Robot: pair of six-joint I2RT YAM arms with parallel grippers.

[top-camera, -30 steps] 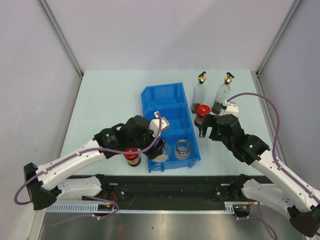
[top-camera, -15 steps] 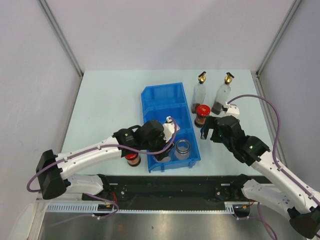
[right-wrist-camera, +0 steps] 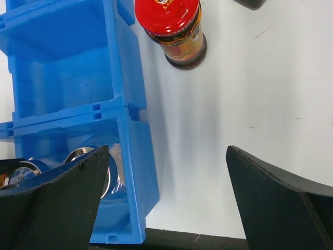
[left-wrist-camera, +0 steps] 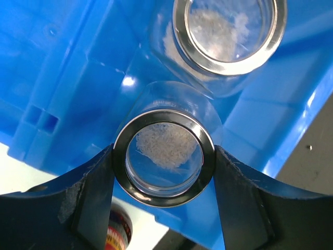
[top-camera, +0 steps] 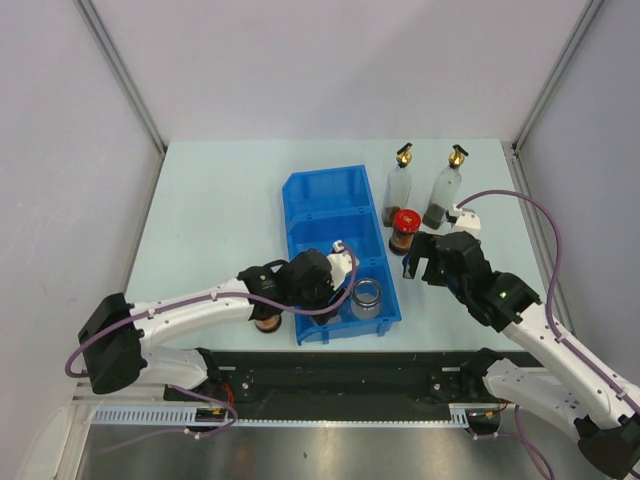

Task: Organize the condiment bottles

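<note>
Now, step: left hand pinches silver-lidded jar inside blue bin.
Next: release beside twin jar.
Right hand: spread.

I work in a robot laboratory cell: a pale table enclosed by white panels on metal posts, with my left arm and right arm bolted to a black rail at its near edge.

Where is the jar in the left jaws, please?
The jar, centre of the left wrist view, is in the blue bin's nearest compartment, left of the other silver-lidded jar.
</note>
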